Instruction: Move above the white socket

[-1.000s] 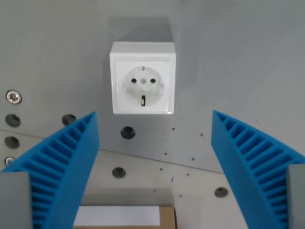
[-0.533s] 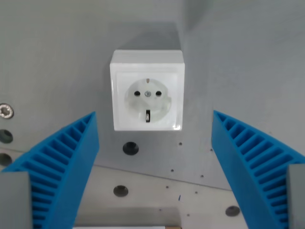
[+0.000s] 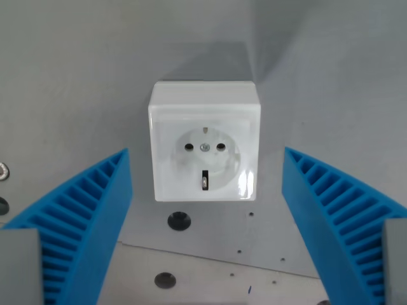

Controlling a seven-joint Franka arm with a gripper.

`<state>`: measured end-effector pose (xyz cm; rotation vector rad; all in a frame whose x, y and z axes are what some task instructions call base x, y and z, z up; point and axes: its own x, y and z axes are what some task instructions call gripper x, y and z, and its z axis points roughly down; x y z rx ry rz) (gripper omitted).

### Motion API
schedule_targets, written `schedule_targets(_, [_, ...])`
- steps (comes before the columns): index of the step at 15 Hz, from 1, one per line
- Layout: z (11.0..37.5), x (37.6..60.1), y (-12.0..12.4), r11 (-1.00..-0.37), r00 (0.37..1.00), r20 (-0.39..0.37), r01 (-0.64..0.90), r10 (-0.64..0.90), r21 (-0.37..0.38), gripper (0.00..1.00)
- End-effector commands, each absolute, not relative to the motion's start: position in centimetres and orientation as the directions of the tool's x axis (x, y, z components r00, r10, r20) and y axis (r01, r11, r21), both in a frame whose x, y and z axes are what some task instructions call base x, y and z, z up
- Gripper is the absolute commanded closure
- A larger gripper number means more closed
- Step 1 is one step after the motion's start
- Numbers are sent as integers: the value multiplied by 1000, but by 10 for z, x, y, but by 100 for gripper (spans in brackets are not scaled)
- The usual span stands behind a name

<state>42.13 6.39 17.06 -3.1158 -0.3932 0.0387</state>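
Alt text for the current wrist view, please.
A white socket sits face-up on a grey surface, centred between the open gripper's two blue ribbed fingers. Small dark holes dot the surface below the socket.

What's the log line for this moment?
phase: approach | gripper: open, empty | socket: between fingers in wrist view, untouched | surface: grey plate

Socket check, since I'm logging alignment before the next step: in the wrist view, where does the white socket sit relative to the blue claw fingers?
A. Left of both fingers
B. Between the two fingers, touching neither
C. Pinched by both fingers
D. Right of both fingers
B: the socket lies between the blue fingers, with grey surface showing in the gaps on both sides.
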Motion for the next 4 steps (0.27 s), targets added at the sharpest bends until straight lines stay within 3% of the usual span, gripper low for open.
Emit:
schedule_targets(1, [165,413,68,-974,972,82,217,221,62,0])
schedule_targets(4, [162,412,69,-974,971,87,218,223,63,0])
